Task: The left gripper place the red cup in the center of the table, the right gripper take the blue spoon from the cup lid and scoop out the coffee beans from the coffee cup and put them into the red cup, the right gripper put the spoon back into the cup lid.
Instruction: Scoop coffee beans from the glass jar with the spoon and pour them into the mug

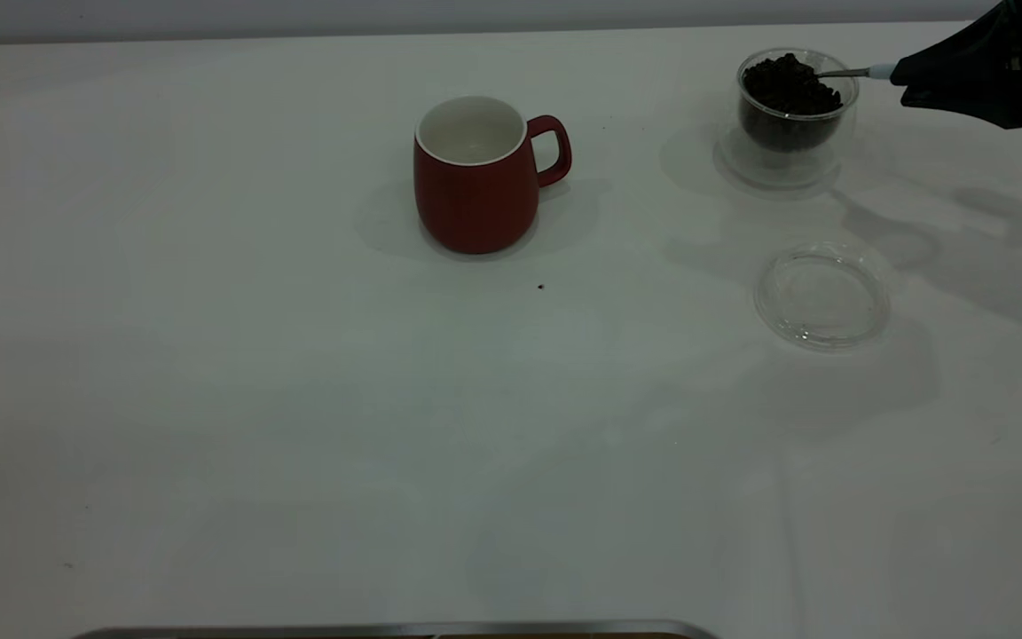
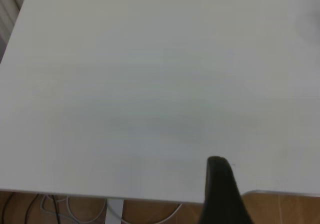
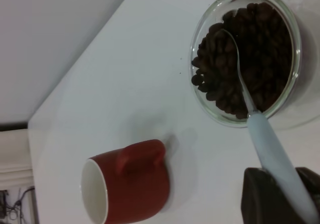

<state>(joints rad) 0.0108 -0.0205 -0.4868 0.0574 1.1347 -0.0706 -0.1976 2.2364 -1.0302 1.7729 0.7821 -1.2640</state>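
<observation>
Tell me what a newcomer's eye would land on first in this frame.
The red cup stands upright and empty near the table's middle, handle toward the coffee cup. That clear cup, at the far right, is heaped with dark coffee beans, and the right pincer holds the blue spoon with its bowl dipped in them. The clear cup lid lies empty nearer the camera.

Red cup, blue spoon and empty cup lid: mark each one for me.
red cup (image 1: pixel 474 200): exterior view, front wall of the body.
blue spoon (image 3: pixel 272 154): right wrist view, pale handle.
cup lid (image 1: pixel 822 295): exterior view, clear flat centre.
</observation>
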